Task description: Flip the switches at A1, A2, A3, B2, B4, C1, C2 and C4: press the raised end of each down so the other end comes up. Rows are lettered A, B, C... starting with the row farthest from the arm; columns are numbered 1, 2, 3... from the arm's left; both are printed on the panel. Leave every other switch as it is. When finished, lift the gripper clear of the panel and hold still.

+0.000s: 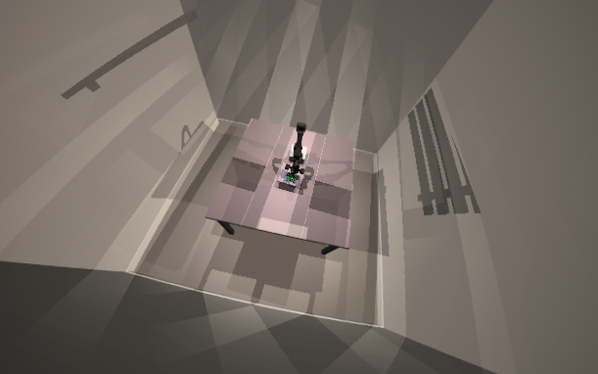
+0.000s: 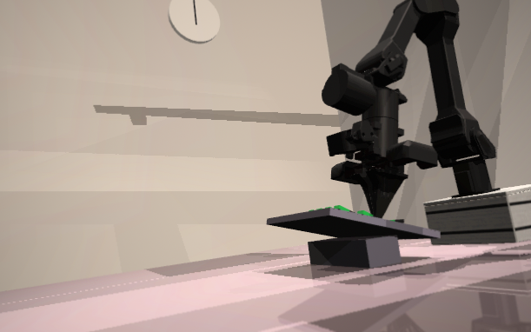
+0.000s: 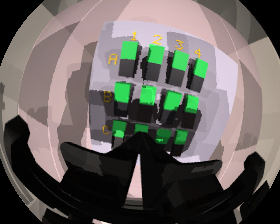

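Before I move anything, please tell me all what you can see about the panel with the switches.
The panel is a flat, greyish-lilac slab, tilted on a dark block on the table. Its switches are green and dark, in rows A to C and columns 1 to 4, marked in yellow. The closed gripper's tips hide part of row C.
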{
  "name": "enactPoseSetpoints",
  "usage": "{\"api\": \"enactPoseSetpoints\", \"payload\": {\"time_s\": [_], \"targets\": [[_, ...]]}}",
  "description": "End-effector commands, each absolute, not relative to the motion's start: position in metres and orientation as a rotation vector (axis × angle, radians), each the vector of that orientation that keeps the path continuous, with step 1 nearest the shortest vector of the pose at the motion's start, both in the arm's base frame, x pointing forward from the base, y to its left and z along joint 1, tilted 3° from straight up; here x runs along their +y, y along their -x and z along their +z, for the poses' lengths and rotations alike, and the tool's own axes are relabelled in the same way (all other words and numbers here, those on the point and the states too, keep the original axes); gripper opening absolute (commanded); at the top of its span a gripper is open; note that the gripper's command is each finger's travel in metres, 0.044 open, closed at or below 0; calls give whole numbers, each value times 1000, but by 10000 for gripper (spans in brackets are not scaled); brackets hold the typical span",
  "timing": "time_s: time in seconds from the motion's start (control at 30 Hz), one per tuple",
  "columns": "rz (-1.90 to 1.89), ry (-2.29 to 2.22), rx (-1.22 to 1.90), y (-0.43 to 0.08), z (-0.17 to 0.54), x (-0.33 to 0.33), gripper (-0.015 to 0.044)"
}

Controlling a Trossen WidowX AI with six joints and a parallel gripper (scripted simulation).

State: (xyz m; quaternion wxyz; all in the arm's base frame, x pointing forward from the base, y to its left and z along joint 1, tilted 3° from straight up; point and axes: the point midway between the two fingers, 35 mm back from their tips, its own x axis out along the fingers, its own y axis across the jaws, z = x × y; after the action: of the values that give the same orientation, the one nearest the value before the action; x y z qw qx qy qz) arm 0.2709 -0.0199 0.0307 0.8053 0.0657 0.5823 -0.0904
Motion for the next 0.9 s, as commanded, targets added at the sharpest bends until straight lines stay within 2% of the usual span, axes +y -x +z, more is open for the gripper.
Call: {"api": "enactPoseSetpoints", "payload": {"time_s": [0.0, 0.1, 0.33, 0.57, 0.87], "targets": [[-191, -139, 1226, -264, 60, -18, 0], [-188, -137, 1215, -252, 88, -15, 0], [-188, -136, 1215, -250, 90, -16, 0], [-190, -133, 1216, -223, 83, -58, 0], [-192, -130, 1190, -234, 50, -60, 0]]}}
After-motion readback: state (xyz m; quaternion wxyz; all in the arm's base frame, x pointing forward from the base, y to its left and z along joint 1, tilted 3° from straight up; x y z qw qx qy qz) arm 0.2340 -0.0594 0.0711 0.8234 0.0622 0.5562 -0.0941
